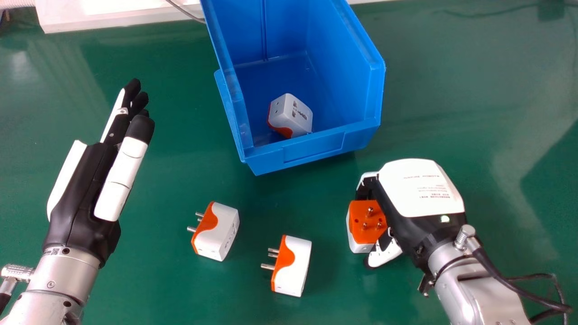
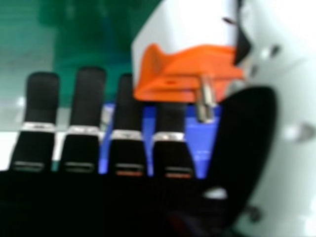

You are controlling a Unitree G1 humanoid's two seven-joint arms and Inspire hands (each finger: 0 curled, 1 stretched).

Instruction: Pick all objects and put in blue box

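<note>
Head view, blue storage bin [image 1: 316, 146]: holds one travel adapter [image 1: 289, 113]; its raised front lip could catch a load carried too low.
Left hand [image 1: 83, 203]: fingers straight, held close together, beside the bin's left side.
Loose adapters: the leftmost adapter [image 1: 216, 230] and the middle adapter [image 1: 291, 266] lie apart on the green table [image 1: 158, 280], pins to the left; a low sweep of the right arm could knock the middle one.
Right hand [image 1: 420, 185]: over the right-hand adapter [image 1: 366, 225], whose pins point up between fingers and thumb; closing unevenly could tip it.
Right hand view, fingers [image 2: 42, 98]: straight, slightly spread.
Adapter at the thumb: firm pinch cannot be told; lifting too soon could drop it.
</note>
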